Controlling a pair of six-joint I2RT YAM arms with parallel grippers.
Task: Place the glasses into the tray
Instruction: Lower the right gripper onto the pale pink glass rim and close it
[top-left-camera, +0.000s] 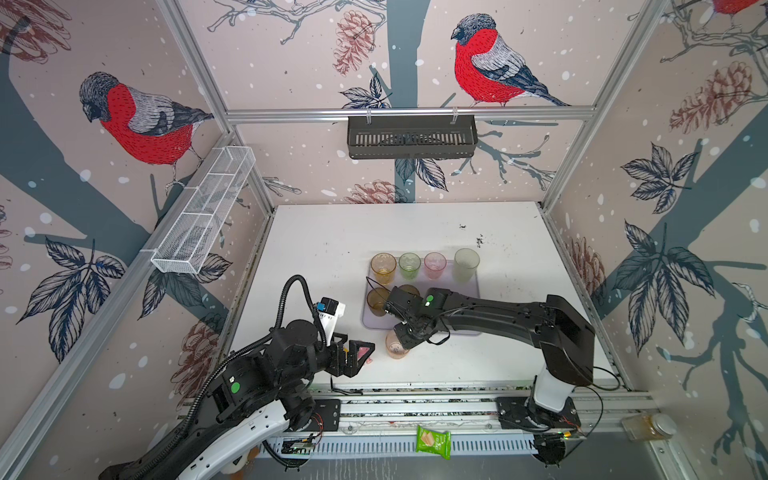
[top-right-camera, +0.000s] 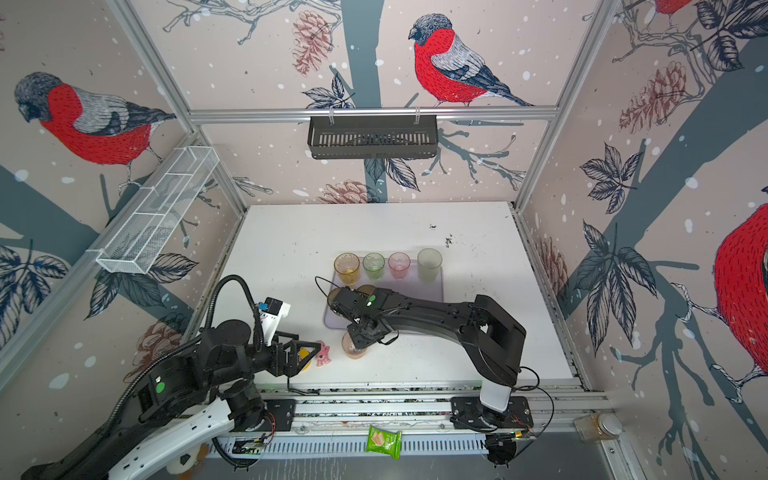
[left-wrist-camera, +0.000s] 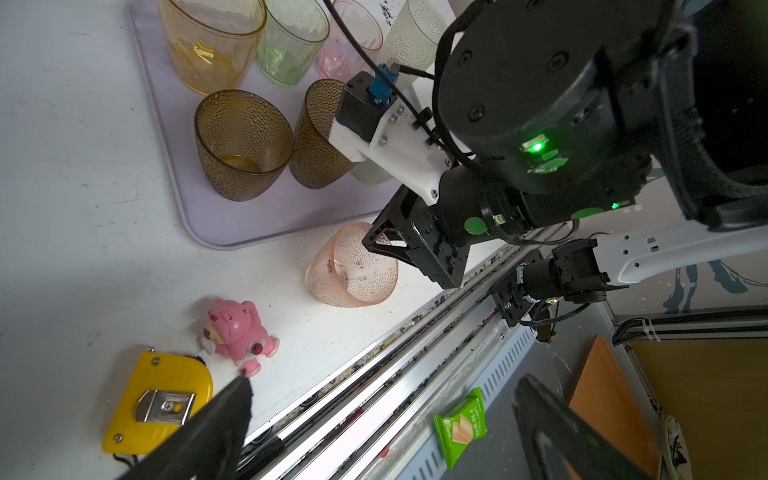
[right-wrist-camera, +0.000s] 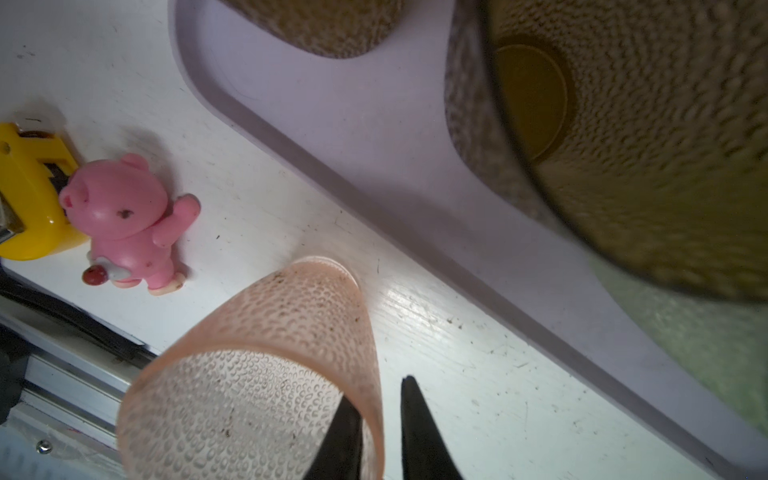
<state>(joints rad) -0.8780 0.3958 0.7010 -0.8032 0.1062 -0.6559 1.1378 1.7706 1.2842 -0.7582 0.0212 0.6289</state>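
Just outside the near edge of the tray (right-wrist-camera: 374, 124), on the bare table: the one pink glass (right-wrist-camera: 266, 353) not yet placed; the other seven stand inside the tray, two brown glasses (left-wrist-camera: 243, 145) closest to that edge.

Hazards, as judged: the hold is taken on a single thin wall near the rim, so the glass may swivel or slip out on lifting; a low carry would catch its base on the tray's rim; a swinging glass, or the wrist itself, could topple the brown pair.

Right gripper (right-wrist-camera: 376, 390): one finger inside the glass, one outside, jaws narrow astride the wall; a sliver of table shows beside the outer finger, so whether the wall is pinched cannot be told.

Right arm: stretched from its base across the tray's near half; wrist bent downward over the edge.

Left gripper (top-left-camera: 365, 353): spread wide and empty, well above a pink toy (left-wrist-camera: 237, 328) and a yellow tape measure (left-wrist-camera: 158, 403); its arm folded at the front left.
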